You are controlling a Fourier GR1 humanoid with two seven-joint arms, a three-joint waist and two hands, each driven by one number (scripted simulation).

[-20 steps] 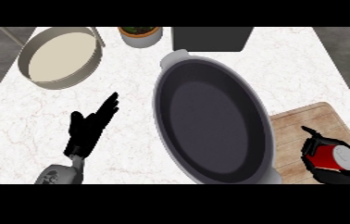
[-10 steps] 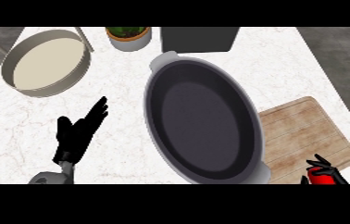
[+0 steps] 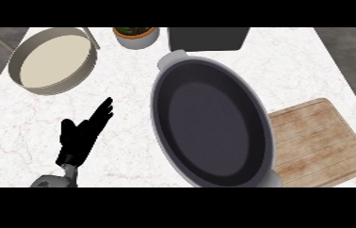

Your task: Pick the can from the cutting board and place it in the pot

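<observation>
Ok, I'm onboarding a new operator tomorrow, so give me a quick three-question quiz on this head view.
1. True or false: the can stands on the cutting board.
2. Which hand shows in the view? A) left hand, B) right hand, C) both.
3. Fill in: the pot holds ______.

Key
1. False. No can shows anywhere in the view, and the board's visible part is bare.
2. A. Only the left hand shows, at the lower left over the counter, fingers straight and holding nothing.
3. Nothing; its dark inside is bare.
</observation>
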